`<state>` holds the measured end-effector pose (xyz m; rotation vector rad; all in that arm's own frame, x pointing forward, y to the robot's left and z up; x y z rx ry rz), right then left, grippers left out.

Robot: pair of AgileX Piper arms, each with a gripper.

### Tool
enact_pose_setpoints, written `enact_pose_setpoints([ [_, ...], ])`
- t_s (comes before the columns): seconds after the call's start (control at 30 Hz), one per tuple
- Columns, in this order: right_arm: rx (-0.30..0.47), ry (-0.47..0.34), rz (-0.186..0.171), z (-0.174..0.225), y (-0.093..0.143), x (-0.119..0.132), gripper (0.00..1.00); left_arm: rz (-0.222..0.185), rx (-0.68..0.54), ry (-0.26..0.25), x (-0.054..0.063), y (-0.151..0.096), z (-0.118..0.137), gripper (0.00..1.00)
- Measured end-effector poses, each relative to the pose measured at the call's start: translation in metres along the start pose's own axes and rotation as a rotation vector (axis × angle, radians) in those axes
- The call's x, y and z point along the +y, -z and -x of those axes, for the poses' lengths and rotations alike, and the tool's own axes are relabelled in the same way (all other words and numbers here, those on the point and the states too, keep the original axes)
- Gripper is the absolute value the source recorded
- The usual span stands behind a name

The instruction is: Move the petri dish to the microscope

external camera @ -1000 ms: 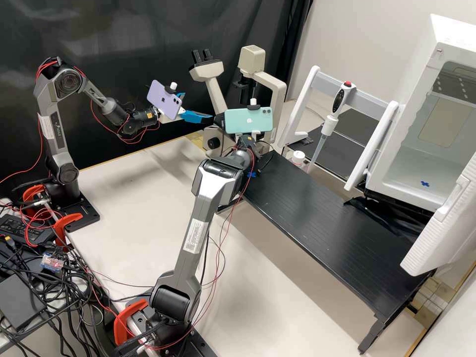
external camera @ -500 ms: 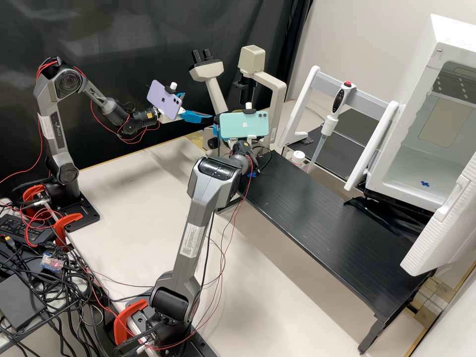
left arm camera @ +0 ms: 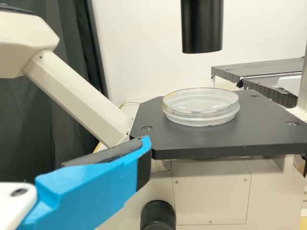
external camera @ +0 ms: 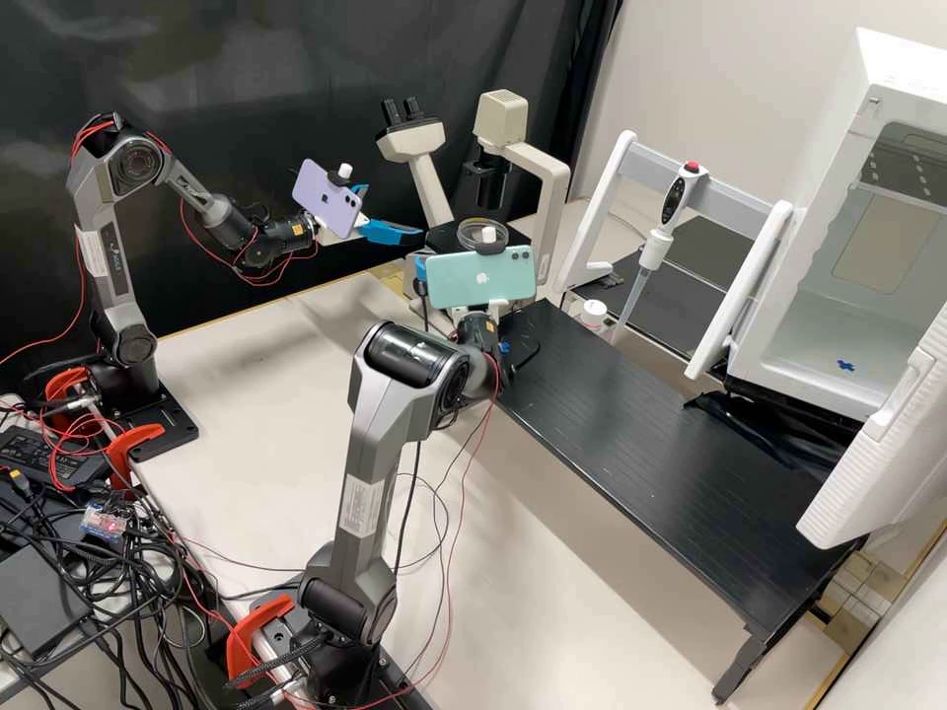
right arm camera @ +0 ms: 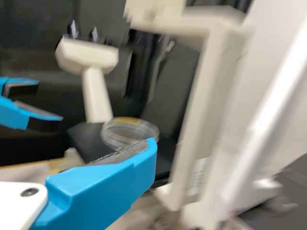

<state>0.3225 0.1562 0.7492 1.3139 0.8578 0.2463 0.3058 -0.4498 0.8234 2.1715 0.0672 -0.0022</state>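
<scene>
The petri dish (left arm camera: 201,108) lies flat on the black stage (left arm camera: 264,139) of the microscope (external camera: 549,197), beneath the dark tube (left arm camera: 202,28) and apart from it. The right gripper (right arm camera: 149,147) stands near the dish but does not hold it; its jaws are judged to be apart, as nothing bears against the visible pad (right arm camera: 125,154). The left gripper (right arm camera: 49,99) is beside the stage with jaws apart and nothing between them. Change: over the last second the right arm has drawn back and risen; its green phone (external camera: 478,278), which covered the stage area in the high view, now leaves the dish rim in view. Placement therefore appears complete (centring under the tube cannot be confirmed from these angles). The remaining step is judged to be retraction of the right arm; keep the open jaws clear of the dish wall, since a light, smooth dish may slide if brushed. Limits of observation: the second finger of each gripper lies outside its own wrist view, motion blurs the right wrist view, and any contents of the clear dish cannot be determined.
</scene>
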Motion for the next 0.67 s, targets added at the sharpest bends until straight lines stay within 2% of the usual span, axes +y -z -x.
enact_pose_setpoints([
  [0.03,-0.007,-0.053,0.021,0.011,-0.001,0.007,1.00,0.000,0.000,0.000,0.000,0.000,0.000,1.00],
  [0.13,-0.028,-0.142,0.036,0.034,-0.005,0.018,1.00,0.000,0.000,0.000,0.000,0.000,0.000,1.00],
  [0.27,-0.151,-0.236,0.047,0.077,-0.024,0.036,1.00,0.000,0.000,0.000,0.000,0.000,0.000,1.00],
  [0.43,-0.315,-0.353,-0.004,0.114,-0.045,0.045,1.00,0.000,0.000,0.000,0.000,0.000,0.000,1.00],
  [0.53,-0.439,-0.450,-0.062,0.135,-0.059,0.048,1.00,0.000,0.000,0.000,0.000,0.000,0.000,1.00],
  [0.67,-0.508,-0.525,-0.134,0.154,-0.071,0.051,1.00,0.000,0.000,0.000,0.000,0.000,0.000,1.00],
])
